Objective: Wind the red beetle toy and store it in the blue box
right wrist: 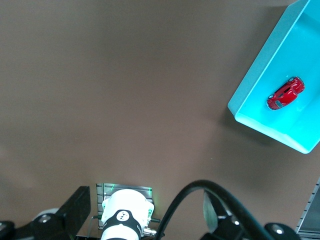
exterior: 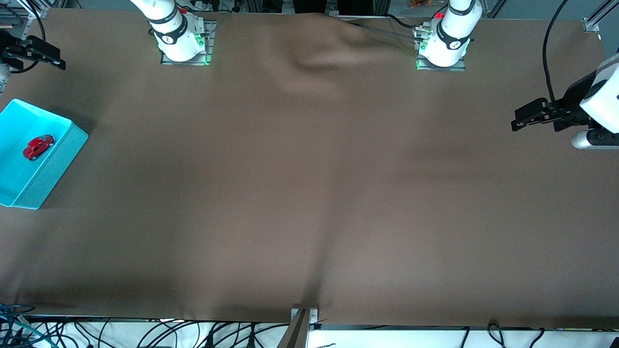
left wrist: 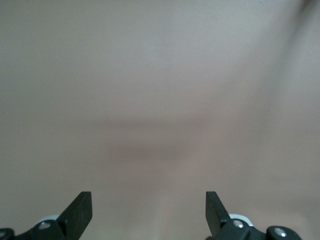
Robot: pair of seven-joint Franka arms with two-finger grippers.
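The tiny glossy red beetle toy (exterior: 38,147), a rounded little car with dark windows and wheels, sits on the floor of the shallow turquoise-blue box (exterior: 58,162), roughly in the box's middle and clear of its smooth walls. The box lies at the right arm's end of the brown cloth-covered worktop (exterior: 309,193), at about nine o'clock in the front view, set at a slant to the worktop's edge. From the right wrist view the car (right wrist: 285,93) shows on its wheels inside the same box (right wrist: 260,95).

The right gripper (exterior: 46,52) hangs in the air at about ten o'clock, above the worktop's edge near the box; its jaws stand wide apart with nothing between them. The left gripper (exterior: 524,118) hangs over the left arm's end of the worktop at about three o'clock, its jaws also spread wide and empty, with only bare brown cloth (left wrist: 160,100) under it.

Both white arm bases stand on metal plates along the twelve o'clock edge, each with a small round dark emblem, too small to read. No other writing or label is legible.
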